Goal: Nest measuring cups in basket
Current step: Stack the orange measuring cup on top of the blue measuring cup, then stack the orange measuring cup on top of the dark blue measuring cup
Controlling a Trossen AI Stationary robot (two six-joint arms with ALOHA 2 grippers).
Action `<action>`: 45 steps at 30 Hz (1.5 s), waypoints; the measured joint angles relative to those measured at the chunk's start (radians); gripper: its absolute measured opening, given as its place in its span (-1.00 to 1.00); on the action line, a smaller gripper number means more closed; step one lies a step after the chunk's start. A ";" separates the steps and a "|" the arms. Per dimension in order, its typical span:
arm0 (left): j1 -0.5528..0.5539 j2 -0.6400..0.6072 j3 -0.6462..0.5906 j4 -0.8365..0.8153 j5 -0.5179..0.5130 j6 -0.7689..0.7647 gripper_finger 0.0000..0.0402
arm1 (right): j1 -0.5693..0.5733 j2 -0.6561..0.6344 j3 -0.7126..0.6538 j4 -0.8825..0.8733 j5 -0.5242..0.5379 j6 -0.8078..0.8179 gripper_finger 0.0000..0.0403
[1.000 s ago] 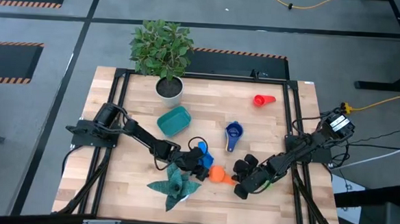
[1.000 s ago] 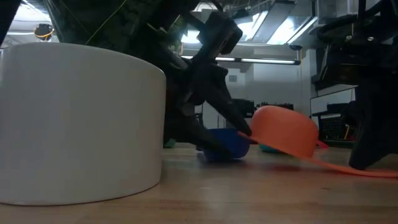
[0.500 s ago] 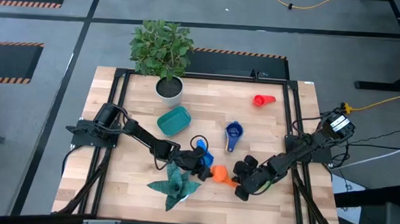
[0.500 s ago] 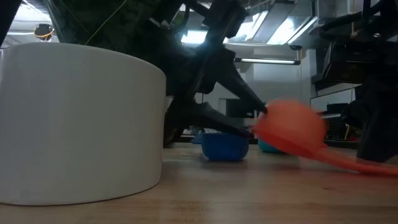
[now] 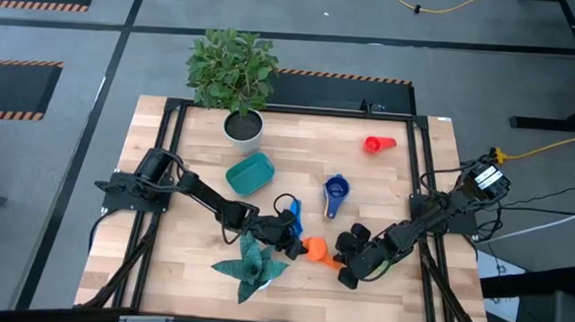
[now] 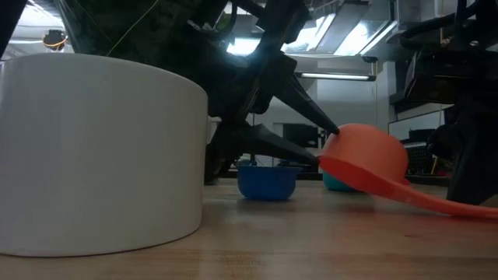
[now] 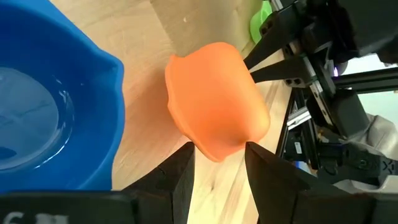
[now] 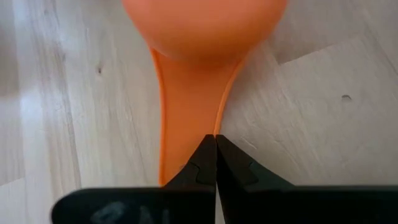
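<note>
The orange measuring cup (image 5: 314, 247) sits tilted near the table's middle front, mouth down. My left gripper (image 5: 306, 247) grips its bowl (image 7: 214, 121). My right gripper (image 8: 214, 140), shut, is on its handle (image 8: 186, 118). A blue cup (image 6: 267, 180) stands upright on the table beside my left gripper. A dark blue cup lies near the middle and a red cup (image 5: 375, 143) lies far right. The teal basket (image 5: 249, 173) stands left of centre. My left gripper pinches the orange cup's bowl (image 6: 342, 144) between its two fingers, one on the dome and one at the rim (image 6: 319, 159). The fingers come from the table's left, slanting slightly down. The bowl is held off the table, tilted, and the handle slopes down to the wood. My right gripper presses its shut fingertips (image 8: 211, 155) down on one long edge of the orange handle (image 8: 208, 127), partway along it. The fingers slant down from the table's right, along the handle. The handle's free end (image 6: 467, 208) lies on the table.
A white plant pot (image 5: 243, 127) with a leafy plant stands at the far edge. A teal leaf-shaped plant (image 5: 250, 266) lies just in front of my left gripper. A black frame (image 5: 169, 155) runs round the tabletop. Bare wood lies at the front right.
My left gripper has tipped its fingers upward while rising a little. The orange cup's bowl has risen a little with them, while the handle's end has stayed on the table. The blue cup now shows clear below the fingers.
</note>
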 joint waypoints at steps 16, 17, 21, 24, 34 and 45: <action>0.002 0.000 0.000 0.013 -0.103 -0.031 -0.33 | 0.000 0.001 0.000 0.054 -0.002 -0.057 -0.99; 0.002 0.000 0.000 0.013 -0.102 -0.032 -0.33 | 0.000 0.001 -0.001 0.055 -0.002 -0.057 -0.99; 0.002 0.000 0.000 0.013 -0.102 -0.051 -0.33 | 0.000 0.001 -0.001 0.055 -0.002 -0.056 -0.98; 0.002 0.000 0.000 0.013 -0.085 -0.084 -0.33 | 0.000 0.001 0.000 0.055 -0.002 -0.052 -0.98; -0.013 0.000 0.000 0.013 -0.015 -0.075 -0.33 | 0.000 0.001 -0.001 0.044 -0.026 -0.106 -0.98; -0.032 0.000 0.000 0.013 -0.023 -0.049 -0.33 | 0.001 -0.076 -0.001 0.017 -0.102 -0.141 -0.98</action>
